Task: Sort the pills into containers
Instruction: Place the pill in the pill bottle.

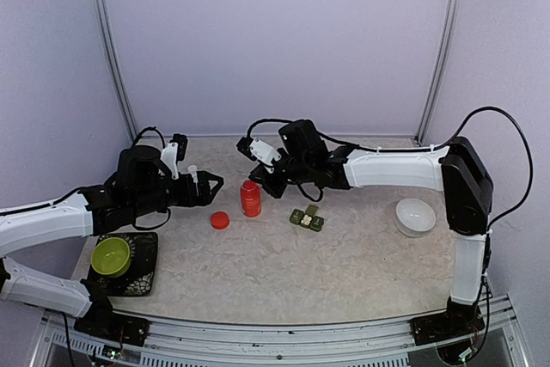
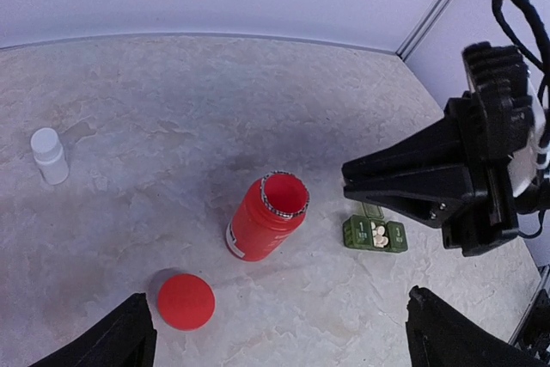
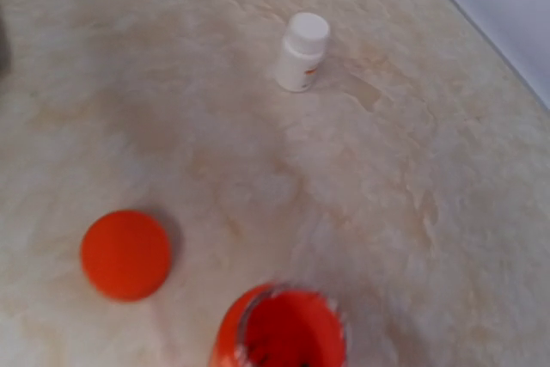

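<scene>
The dark green three-cell pill box (image 1: 307, 218) lies on the table right of centre. In the left wrist view the pill box (image 2: 375, 235) has its middle cell open, with a few whitish pills (image 2: 378, 232) inside. An open red bottle (image 1: 250, 198) stands upright to its left, and its red cap (image 1: 220, 220) lies beside it. My left gripper (image 1: 213, 186) is open and empty, left of the bottle. My right gripper (image 1: 268, 185) hovers just behind the bottle and holds nothing that I can see. Its fingers do not show in the right wrist view.
A small white bottle (image 1: 192, 172) stands at the back by the left gripper. A white bowl (image 1: 415, 217) sits at the right. A lime-green bowl (image 1: 111, 255) rests on a black stand (image 1: 144, 266) at the front left. Walls enclose the back and sides.
</scene>
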You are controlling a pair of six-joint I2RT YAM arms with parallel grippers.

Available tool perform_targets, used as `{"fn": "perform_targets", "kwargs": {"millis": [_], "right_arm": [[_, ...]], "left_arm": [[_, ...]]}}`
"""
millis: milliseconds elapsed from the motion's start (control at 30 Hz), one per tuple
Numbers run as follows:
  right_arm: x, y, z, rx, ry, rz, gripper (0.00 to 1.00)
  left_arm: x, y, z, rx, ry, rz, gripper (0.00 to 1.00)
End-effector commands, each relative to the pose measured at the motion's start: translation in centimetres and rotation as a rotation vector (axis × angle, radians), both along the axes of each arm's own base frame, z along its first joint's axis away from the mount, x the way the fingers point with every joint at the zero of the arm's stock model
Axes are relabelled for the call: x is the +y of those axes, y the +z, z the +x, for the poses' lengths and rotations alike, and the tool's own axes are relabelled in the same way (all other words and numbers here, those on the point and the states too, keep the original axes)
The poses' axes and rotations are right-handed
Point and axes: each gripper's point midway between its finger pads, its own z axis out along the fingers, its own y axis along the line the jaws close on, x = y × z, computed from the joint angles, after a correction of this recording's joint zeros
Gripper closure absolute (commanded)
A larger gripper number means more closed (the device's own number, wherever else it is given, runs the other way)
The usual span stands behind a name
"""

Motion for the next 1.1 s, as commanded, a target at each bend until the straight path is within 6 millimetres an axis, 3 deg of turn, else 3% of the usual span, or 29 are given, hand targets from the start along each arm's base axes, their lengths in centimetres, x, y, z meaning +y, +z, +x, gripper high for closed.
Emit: {"fn": "perform_targets", "kwargs": {"millis": [0, 367, 567, 700, 900, 1067], "right_arm": [[1.2, -0.9, 1.4, 0.040, 0.001, -0.009, 0.92], [1.9, -4.0, 2.7, 0.065, -0.028, -0.047, 0.91], [2.3, -3.9, 3.4, 0.056, -0.040, -0.043, 0.88], [2.3, -3.4, 3.6, 0.050, -0.049, -0.035, 0.75], [2.3, -2.5, 3.4, 0.046, -0.043, -0.024, 0.68], [0.6, -1.4, 3.2, 0.091, -0.081, -0.002, 0.59]], "left_arm": [[0.5, -0.4, -0.4, 0.002, 0.013, 0.001, 0.01], [0.6, -1.7, -0.3, 0.024, 0.016, 0.011, 0.01], [0.6, -1.8, -0.3, 0.026, 0.018, 0.011, 0.01], [0.7, -1.9, -0.4, 0.027, 0.018, 0.009, 0.01], [0.5, -1.7, -0.4, 0.025, 0.014, 0.006, 0.01], [-0.2, -1.3, -0.2, 0.020, -0.005, -0.005, 0.01]]}}
